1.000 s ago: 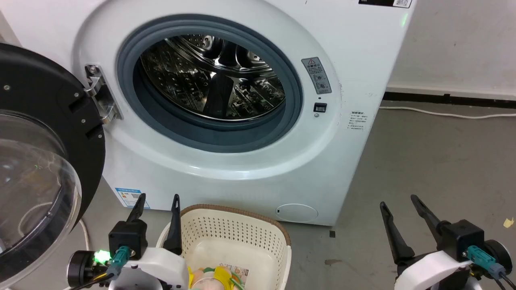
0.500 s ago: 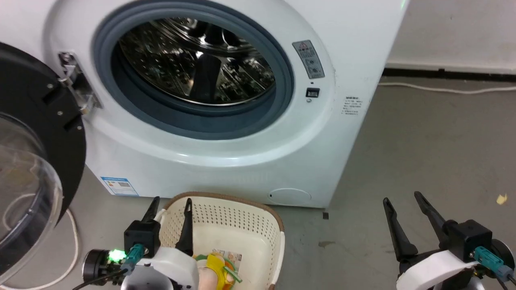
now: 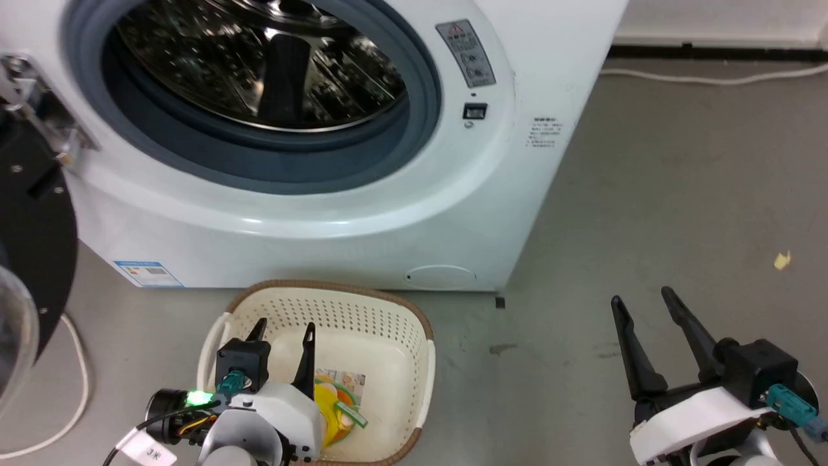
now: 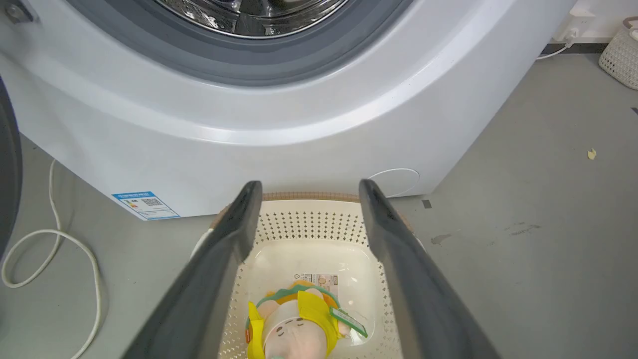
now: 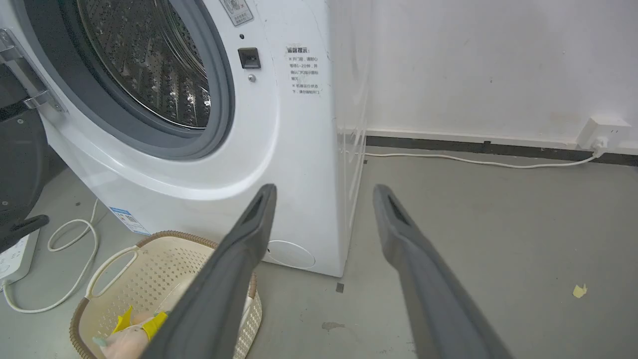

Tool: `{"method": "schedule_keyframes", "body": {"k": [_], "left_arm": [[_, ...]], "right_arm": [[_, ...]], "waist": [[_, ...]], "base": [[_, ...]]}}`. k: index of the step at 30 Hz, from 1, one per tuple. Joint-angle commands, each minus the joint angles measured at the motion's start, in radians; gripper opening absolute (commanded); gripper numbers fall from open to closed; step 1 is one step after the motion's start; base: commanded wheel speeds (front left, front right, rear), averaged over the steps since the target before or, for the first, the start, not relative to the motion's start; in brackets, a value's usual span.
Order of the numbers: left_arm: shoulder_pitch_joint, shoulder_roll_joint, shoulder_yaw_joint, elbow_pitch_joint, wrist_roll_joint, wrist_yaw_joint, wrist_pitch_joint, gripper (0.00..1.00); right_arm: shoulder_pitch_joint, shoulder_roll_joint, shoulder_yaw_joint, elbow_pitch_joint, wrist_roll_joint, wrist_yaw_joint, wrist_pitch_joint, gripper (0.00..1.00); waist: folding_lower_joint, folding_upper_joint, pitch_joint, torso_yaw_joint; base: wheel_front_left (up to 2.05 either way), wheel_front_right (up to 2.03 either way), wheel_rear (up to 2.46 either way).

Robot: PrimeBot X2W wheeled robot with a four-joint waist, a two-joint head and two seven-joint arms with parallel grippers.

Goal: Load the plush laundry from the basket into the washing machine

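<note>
The cream basket (image 3: 336, 286) stands on the floor just in front of the washing machine (image 3: 323, 220). The washer's black-rimmed door (image 3: 32, 213) is swung open at the left, baring the steel drum (image 3: 259, 58). The yellow plush laundry (image 3: 333, 401) lies on the basket floor beside a label sticker. My left gripper (image 3: 286, 323) hovers open over the basket's near left part. In the left wrist view its fingertips (image 4: 310, 183) frame the basket (image 4: 309, 224), with the plush (image 4: 296, 329) below them. My right gripper (image 3: 640, 295) is open over bare floor at the right; in its wrist view it (image 5: 324, 187) points at the washer's corner.
A white cable (image 3: 71, 362) loops on the floor left of the basket, near a power strip (image 5: 12, 259). Another cable (image 3: 711, 79) runs along the wall. A yellow scrap (image 3: 781, 260) lies on the grey floor. A second white basket (image 4: 620, 50) stands far off.
The head camera has tipped downward, so the washer slid up the picture. My left gripper has gone from beside the basket's left rim to over its inside. The right gripper has moved only slightly.
</note>
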Motion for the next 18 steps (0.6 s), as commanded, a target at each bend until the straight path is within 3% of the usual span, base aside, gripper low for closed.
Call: {"method": "schedule_keyframes", "body": {"k": [1,18], "left_arm": [[-0.026,0.006,-0.008,0.030,-0.009,-0.006,0.001,1.00],[-0.140,0.076,-0.022,0.277,-0.064,-0.012,0.063,1.00]], "right_arm": [[-0.020,0.000,0.004,-0.003,0.015,0.000,-0.014,1.00],[-0.065,0.000,0.029,-0.003,0.099,0.000,-0.050,1.00]], "waist": [[-0.0001,0.0000,0.026,-0.016],[-0.0001,0.0000,0.176,-0.094]], "base": [[0.00,0.00,0.00],[0.00,0.00,0.00]]}}
